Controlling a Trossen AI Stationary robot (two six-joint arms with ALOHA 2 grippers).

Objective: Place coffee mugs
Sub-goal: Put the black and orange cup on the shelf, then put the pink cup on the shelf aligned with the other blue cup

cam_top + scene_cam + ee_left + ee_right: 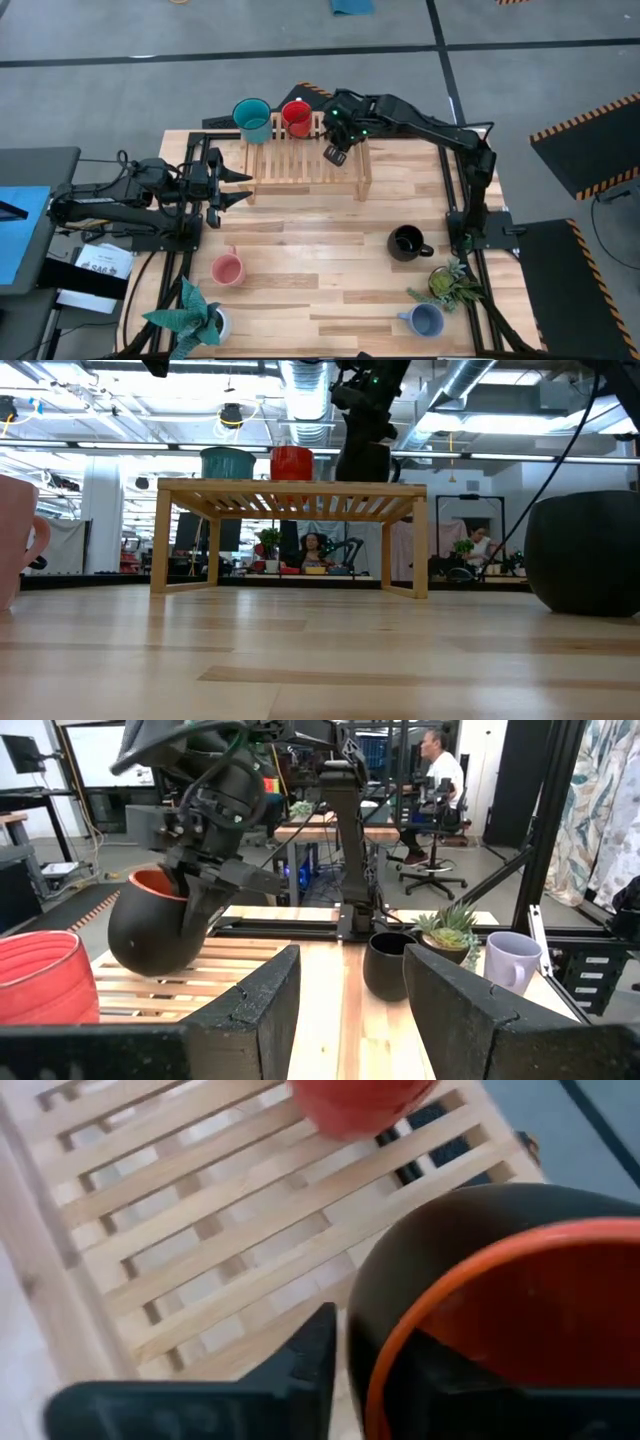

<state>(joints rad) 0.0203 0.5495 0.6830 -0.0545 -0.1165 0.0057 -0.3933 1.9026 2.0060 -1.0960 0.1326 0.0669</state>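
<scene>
A wooden slatted rack (305, 165) stands at the table's far middle. A teal mug (252, 119) and a red mug (296, 117) stand on its far side. My right gripper (336, 152) is over the rack's right part, shut on the orange-and-dark mug (150, 930). My left gripper (235, 186) is open and empty beside the rack's left end. The pink mug (228, 269), the black mug (407, 243) and the pale blue mug (425, 320) stand on the table. My right gripper holds the orange-and-dark mug by its wall at the rim (385, 1345), with one finger (300, 1360) outside and one inside. The fingers come from above, slanting. The mug is tilted over the rack's slats; I cannot tell whether its bottom touches them.
A green potted plant (450, 283) stands between the black and pale blue mugs at the right. A teal-leaved plant (190, 318) stands at the near left corner. Bare tabletop lies between the rack and the near mugs. People sit in the room beyond the table.
</scene>
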